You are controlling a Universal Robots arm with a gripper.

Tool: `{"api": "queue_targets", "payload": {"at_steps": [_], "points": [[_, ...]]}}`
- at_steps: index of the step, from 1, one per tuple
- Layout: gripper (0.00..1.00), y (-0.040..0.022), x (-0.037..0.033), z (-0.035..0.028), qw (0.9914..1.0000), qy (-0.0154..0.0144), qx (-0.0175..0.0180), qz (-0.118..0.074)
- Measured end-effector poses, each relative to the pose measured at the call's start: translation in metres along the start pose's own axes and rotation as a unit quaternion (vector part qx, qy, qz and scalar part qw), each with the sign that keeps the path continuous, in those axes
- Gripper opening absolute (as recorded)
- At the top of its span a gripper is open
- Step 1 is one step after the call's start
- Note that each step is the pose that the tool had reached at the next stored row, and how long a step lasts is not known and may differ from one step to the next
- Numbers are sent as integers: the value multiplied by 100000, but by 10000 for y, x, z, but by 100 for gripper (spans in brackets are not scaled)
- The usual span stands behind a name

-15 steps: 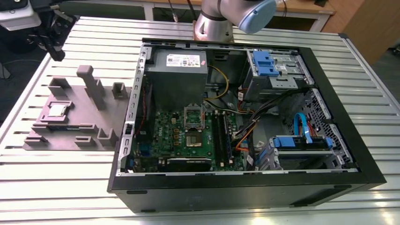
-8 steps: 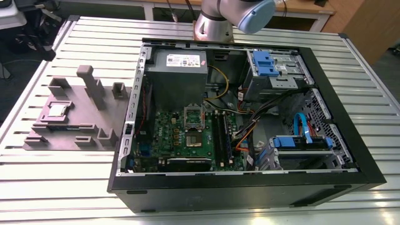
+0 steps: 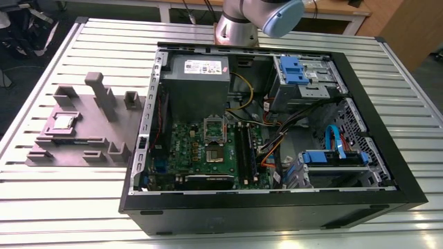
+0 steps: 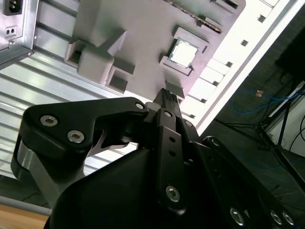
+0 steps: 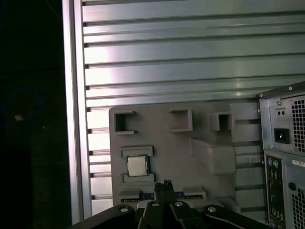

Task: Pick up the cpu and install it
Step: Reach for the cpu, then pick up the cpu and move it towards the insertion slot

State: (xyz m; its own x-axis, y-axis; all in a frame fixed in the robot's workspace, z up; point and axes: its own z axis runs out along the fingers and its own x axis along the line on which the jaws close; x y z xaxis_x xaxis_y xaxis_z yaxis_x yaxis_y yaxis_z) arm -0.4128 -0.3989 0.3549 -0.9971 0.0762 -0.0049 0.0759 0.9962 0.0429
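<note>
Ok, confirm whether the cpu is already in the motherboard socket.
No, in the exterior view the cpu lies on the grey fixture beside the computer case.

The arm (image 3: 239, 23) stands upright at the top of the exterior view, silver with a blue-capped joint (image 3: 282, 18). In both wrist views the black gripper (image 4: 167, 95) holds its fingers (image 5: 165, 190) pressed together at the tips, gripping nothing.

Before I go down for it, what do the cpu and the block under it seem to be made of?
The cpu: metal top, going by its pale, shiny face that catches the light. The fixture block holding it: probably plastic, matte grey-purple, even in colour with no glare; moulded or printed, I cannot tell.
</note>
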Motion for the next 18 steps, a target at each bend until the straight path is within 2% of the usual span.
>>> {"api": "queue_targets", "payload": {"at_steps": [4,9,18], "points": [[10,-9,121,1,100000,3,0,-3],[10,-18,230,3,100000,1,0,3],[10,-20,255,3,100000,1,2,-1]]}}
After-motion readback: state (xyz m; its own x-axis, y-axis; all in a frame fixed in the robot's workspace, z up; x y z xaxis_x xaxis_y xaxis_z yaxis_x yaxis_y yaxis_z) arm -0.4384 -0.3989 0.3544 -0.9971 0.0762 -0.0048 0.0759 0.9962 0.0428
